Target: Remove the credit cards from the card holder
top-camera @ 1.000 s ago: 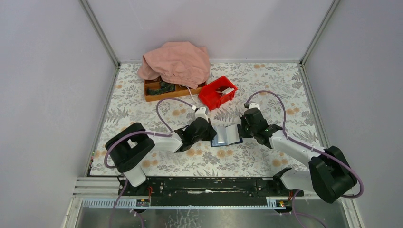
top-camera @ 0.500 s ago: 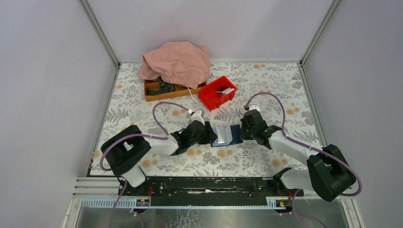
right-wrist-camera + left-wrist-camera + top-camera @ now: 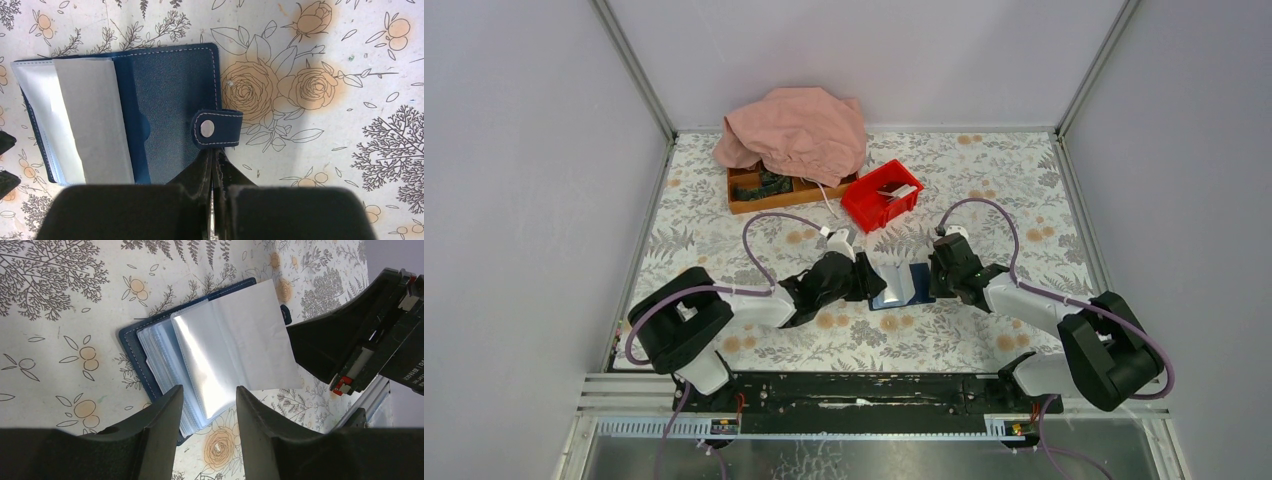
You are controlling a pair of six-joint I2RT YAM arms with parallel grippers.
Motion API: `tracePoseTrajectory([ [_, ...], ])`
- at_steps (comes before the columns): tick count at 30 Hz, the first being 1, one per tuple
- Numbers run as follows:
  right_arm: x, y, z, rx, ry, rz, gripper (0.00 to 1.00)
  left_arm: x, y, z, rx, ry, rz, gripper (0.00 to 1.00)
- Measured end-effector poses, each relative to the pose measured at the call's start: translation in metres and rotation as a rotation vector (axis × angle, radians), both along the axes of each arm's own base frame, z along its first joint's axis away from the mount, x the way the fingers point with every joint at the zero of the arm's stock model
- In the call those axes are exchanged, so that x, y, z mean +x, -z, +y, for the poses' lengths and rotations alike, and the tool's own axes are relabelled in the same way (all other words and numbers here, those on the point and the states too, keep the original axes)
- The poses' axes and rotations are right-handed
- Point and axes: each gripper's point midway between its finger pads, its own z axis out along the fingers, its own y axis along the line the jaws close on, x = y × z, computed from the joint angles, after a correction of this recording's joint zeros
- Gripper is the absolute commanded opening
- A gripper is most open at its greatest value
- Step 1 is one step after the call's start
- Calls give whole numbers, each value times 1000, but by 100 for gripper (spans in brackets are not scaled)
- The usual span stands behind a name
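Right wrist alone shows whole snap tab (image 3: 218, 128) on card holder (image 3: 170, 90); right pincer (image 3: 214, 159) together, left pincer (image 3: 207, 392) apart.

You get bright, even light, soft shadows, white glare across the card holder (image 3: 220, 347), and blurred fingers (image 3: 150, 442) low in both wrist views.

The left gripper (image 3: 207, 395), clamped tight a second ago on the near edge of the card holder (image 3: 131, 344), now stands with its jaws parted. The clear sleeves (image 3: 225, 350) lie loose below the jaws. Seen from above, the sleeves stand steeper than before, and both arms have shifted slightly to the left.
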Motion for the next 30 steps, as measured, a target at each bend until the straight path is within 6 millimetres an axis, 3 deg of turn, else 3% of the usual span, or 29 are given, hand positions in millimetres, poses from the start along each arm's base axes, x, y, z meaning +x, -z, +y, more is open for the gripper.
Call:
tracePoseTrajectory([
  [14,3,0,2,4,0,-7,0,-2,18,-1,36,15,24,50],
  [25,4,1,2,6,0,-10,0,6,7,-12,11,25,2,50],
  [30,4,1,2,6,0,-10,0,6,11,-14,17,32,8,49],
])
